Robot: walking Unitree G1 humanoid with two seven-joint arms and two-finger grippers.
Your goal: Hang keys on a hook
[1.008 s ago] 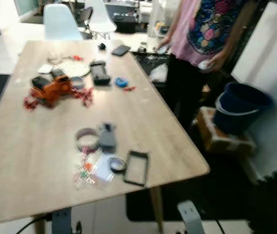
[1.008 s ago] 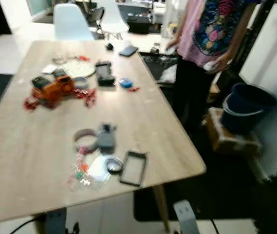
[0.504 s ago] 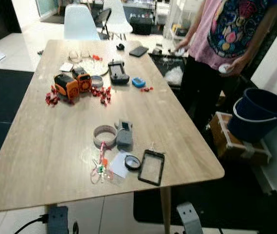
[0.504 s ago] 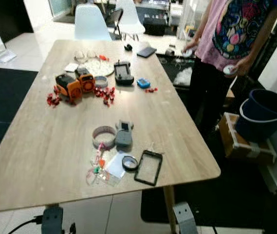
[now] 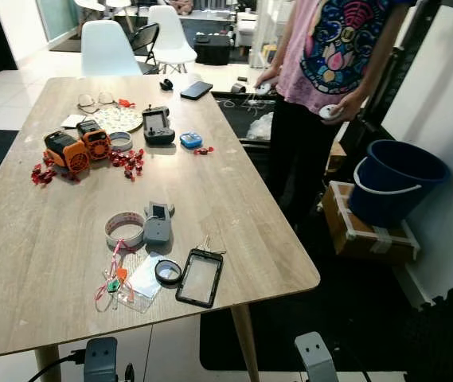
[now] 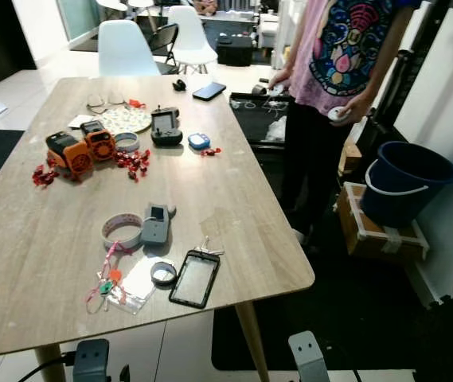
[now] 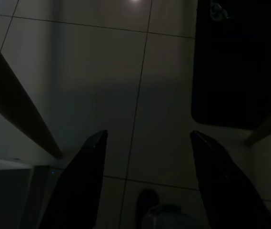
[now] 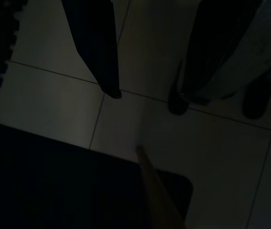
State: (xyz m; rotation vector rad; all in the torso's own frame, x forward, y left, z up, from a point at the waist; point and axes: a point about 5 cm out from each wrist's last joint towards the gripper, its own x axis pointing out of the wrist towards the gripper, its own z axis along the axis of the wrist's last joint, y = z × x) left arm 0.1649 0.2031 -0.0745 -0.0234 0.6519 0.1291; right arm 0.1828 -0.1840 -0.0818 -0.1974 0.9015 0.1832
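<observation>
Keys flat on the table, near its front right corner.

The keys [image 5: 208,244] are a small silvery bunch, thin and pale against the light wood of the table [image 5: 234,191]. They lie flat and slightly fanned, their tips pointing away from the near edge. The bunch sits just beside the far short end of a black frame [image 5: 200,278]; whether it touches it is too fine to tell. A dark ring [image 5: 168,272] lies near, on the frame's left side. The keys are too small to make out single blades or a loop.
</observation>
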